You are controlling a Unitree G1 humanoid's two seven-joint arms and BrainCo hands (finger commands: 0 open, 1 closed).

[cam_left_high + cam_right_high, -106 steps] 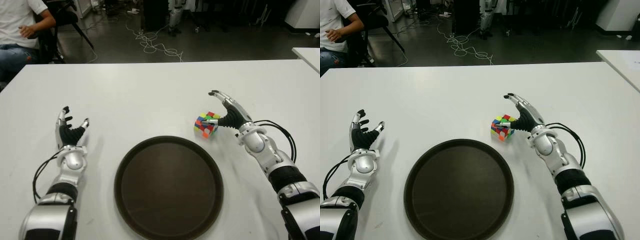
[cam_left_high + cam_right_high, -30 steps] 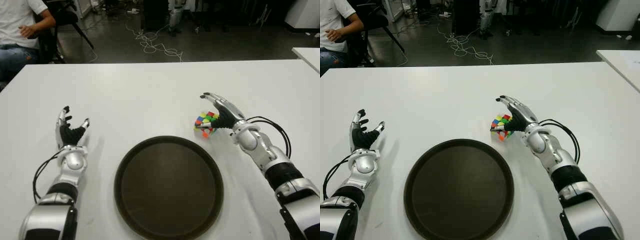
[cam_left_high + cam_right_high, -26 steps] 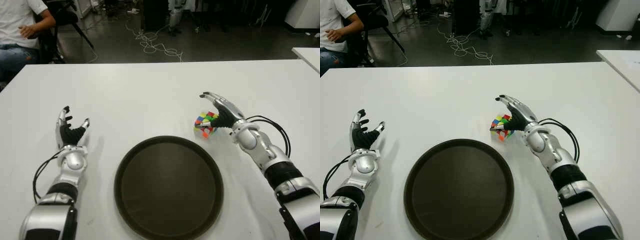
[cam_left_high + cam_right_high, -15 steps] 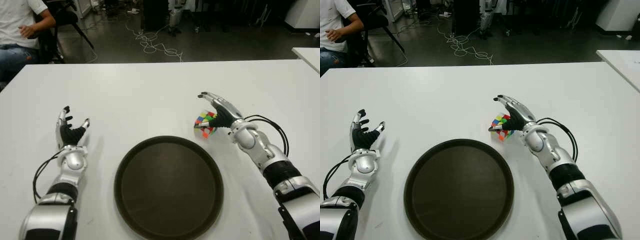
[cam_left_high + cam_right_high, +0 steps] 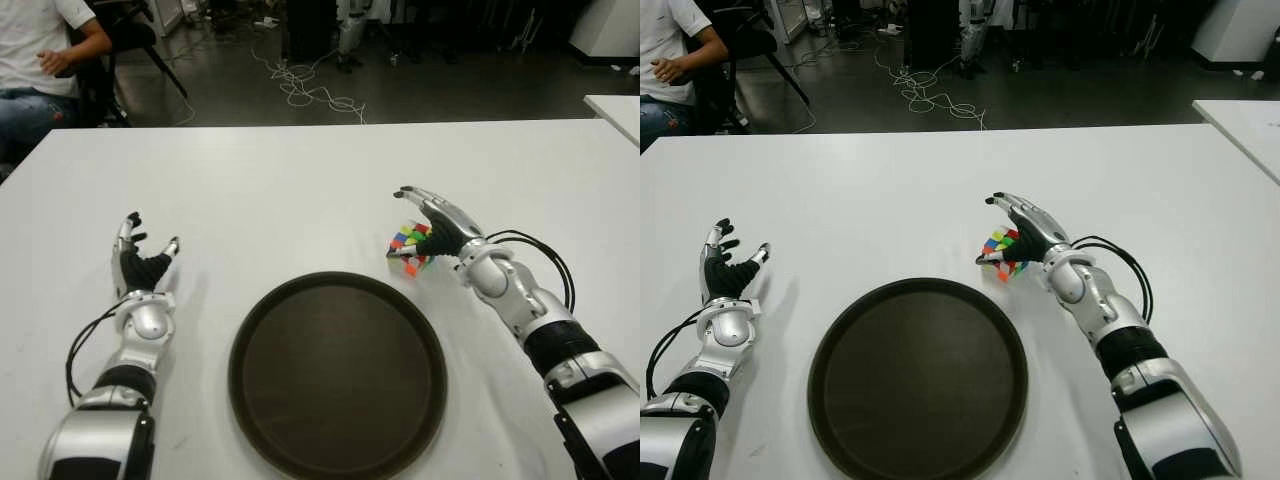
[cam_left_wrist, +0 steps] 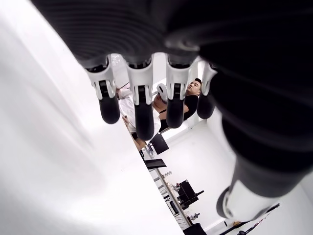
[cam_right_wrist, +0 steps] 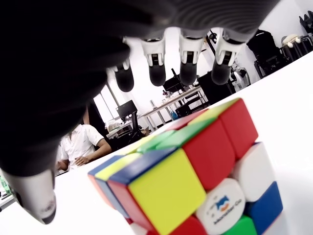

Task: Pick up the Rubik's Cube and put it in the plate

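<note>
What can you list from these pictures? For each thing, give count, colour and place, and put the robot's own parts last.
Rubik's Cube: one, multicoloured, on the table just beyond the plate's far right rim, under the right hand.
Plate: one, dark brown, round, near the table's front edge, nothing in it.
Table: one, white, before the robot.
Second table: one, white, corner showing at far right.
People: two, one in black, the other in white shirt and jeans, seated at far left beyond the table.
Cables: a tangle, pale, on the dark floor behind the table.
Left hand: one, silver and black, left of the plate, fingers spread, holding nothing.
Right hand: one, silver and black, fingers arched open over the cube, not closed on it.
</note>
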